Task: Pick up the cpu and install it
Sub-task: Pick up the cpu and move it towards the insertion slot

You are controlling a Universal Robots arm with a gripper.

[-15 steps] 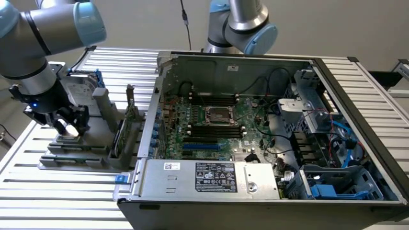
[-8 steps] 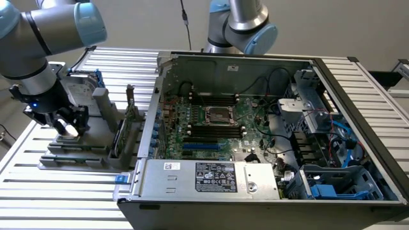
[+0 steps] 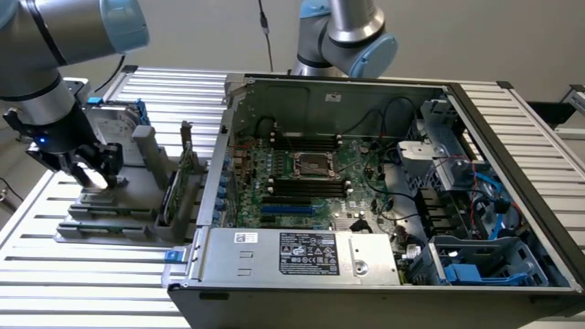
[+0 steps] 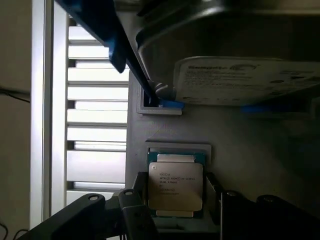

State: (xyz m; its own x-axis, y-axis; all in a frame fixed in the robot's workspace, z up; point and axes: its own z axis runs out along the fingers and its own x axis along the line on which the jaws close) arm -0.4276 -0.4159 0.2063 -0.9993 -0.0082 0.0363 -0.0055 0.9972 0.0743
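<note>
On grey fixture (image 3: 108,221) atop slatted metal table (image 3: 73,277) — gripper (image 3: 95,179) straddles cpu (image 4: 176,186), grasping or released cannot tell; pale wall (image 3: 484,34) behind.

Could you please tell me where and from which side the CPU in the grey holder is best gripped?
Take the cpu by two opposite side edges, coming straight down from above. It lies flat, metal lid up, in a shallow recess of the grey holder, so probably only its thin edges offer opposing faces.

The cpu (image 4: 176,182) has a silvery-grey top with dark print and a green rim, the hard drive (image 4: 245,80) a white label and blue bracket (image 4: 107,35), and the motherboard (image 3: 358,164) is green.
</note>
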